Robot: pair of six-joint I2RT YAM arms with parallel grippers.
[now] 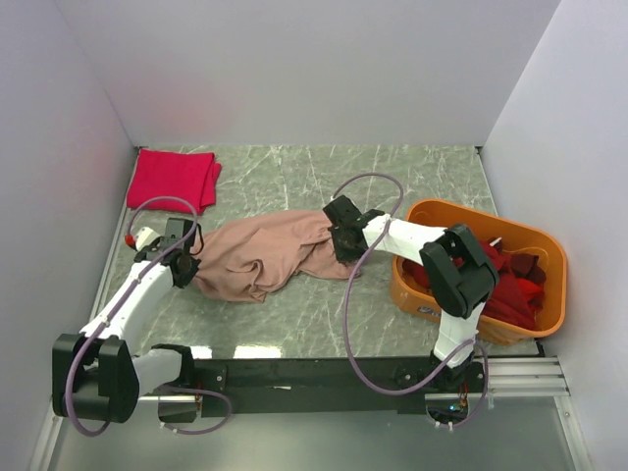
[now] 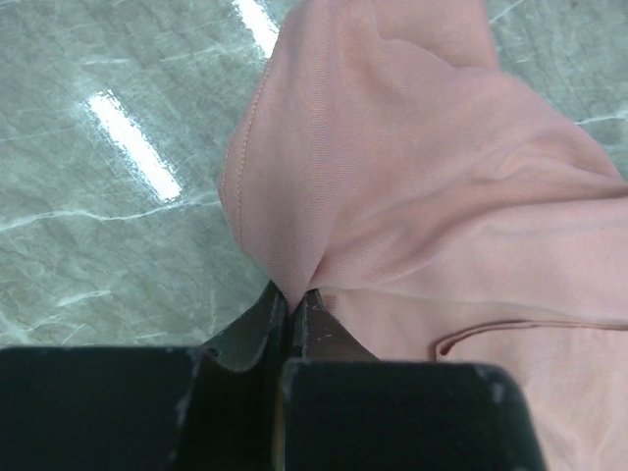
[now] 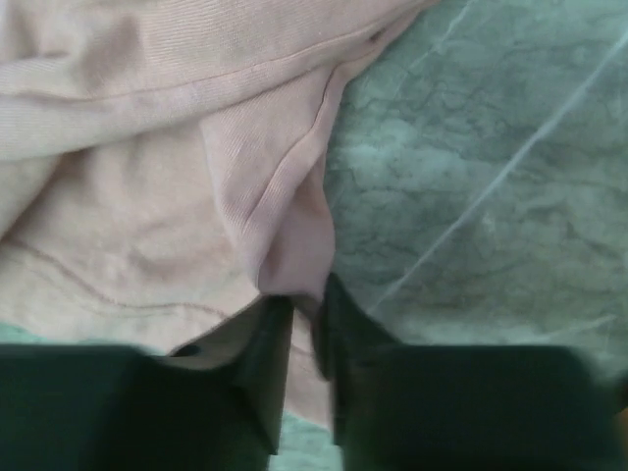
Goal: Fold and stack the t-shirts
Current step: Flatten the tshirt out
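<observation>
A dusty-pink t-shirt (image 1: 257, 252) lies crumpled across the middle of the table, stretched between both grippers. My left gripper (image 1: 186, 267) is shut on its left edge; the left wrist view shows the cloth (image 2: 412, 186) pinched between the closed fingers (image 2: 294, 299). My right gripper (image 1: 345, 247) is shut on its right edge; the right wrist view shows a fold of the cloth (image 3: 294, 245) held between the fingers. A bright crimson-pink t-shirt (image 1: 173, 178) lies folded at the back left. Several dark red t-shirts (image 1: 510, 285) lie in the tub.
An orange plastic tub (image 1: 461, 212) stands at the right of the table, close to my right arm. White walls enclose the table on the left, back and right. The table is green-grey marble (image 1: 392, 177).
</observation>
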